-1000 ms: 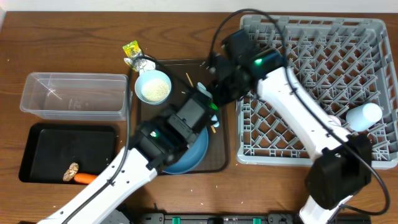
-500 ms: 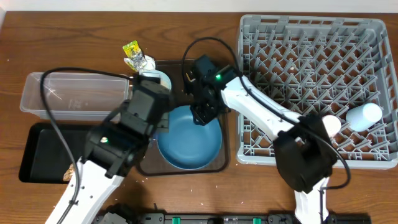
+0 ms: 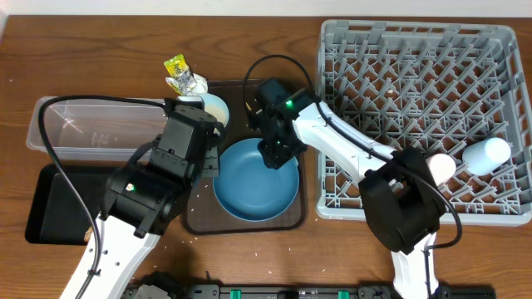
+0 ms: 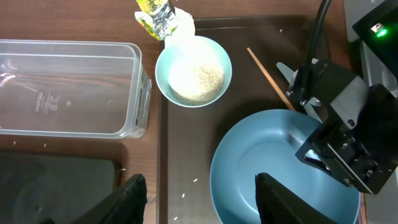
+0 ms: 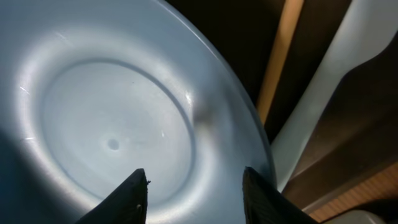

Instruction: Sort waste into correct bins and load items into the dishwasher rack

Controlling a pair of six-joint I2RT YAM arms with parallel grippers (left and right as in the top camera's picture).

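Step judged: loading plate (image 3: pixel 249 189). Right tool (image 5: pixel 194 180) above it, parted, empty; left tool (image 4: pixel 200 186) likewise. Next needs a rim grip.

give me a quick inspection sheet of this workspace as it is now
surface: wooden table, brown tray in the middle
job's things: blue plate on brown tray; bowl of rice at its far corner; wrapper touching bowl; clear tub, nothing in it; black tray partly under left arm; rack holds two pale cups; spoon beside plate
clutter: thin wooden stick and stray rice grains on brown tray
grippers: left tool open, empty; right tool open over plate
cables: black cable loops over clear tub; another arcs above right arm
surroundings: nothing seen
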